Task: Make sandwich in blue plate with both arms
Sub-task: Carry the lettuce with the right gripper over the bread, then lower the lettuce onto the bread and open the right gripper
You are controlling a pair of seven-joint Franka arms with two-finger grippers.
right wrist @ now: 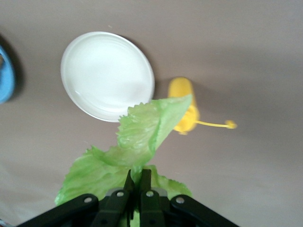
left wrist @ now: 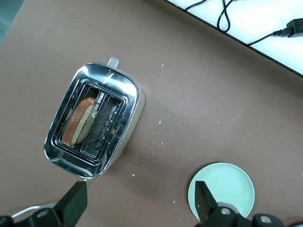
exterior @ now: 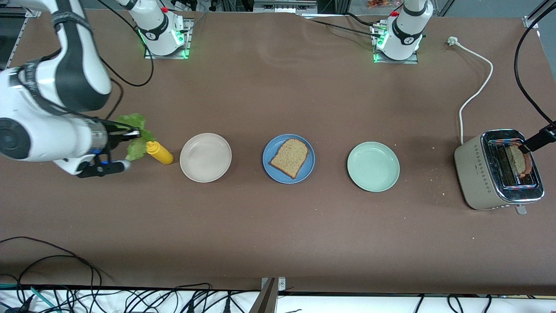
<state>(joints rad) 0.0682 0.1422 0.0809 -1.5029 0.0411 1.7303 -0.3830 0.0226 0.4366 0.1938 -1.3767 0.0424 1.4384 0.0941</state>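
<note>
Bread slice [exterior: 289, 158] lies flat on blue plate [exterior: 269, 168], mid bench [exterior: 278, 234], between beige plate [exterior: 205, 157] and green plate [exterior: 373, 166]. Right claw [exterior: 135, 131] pinches lettuce [exterior: 135, 147] above yellow bottle [exterior: 160, 153]. Left claw [left wrist: 139, 201] spread wide over toaster [exterior: 478, 174] holding second slice [left wrist: 78, 121].

White glossy arms [exterior: 52, 130], dark grey joints, black cables, green base lights, red buttons.

- Even, bright overhead light fills the brown table [exterior: 278, 226]; shadows stay short and soft.
- Glare streaks the toaster [left wrist: 92, 125] chrome top.
- Right wrist view is mostly clear, the beige plate [right wrist: 108, 75] washed pale at 11 o'clock.
</note>
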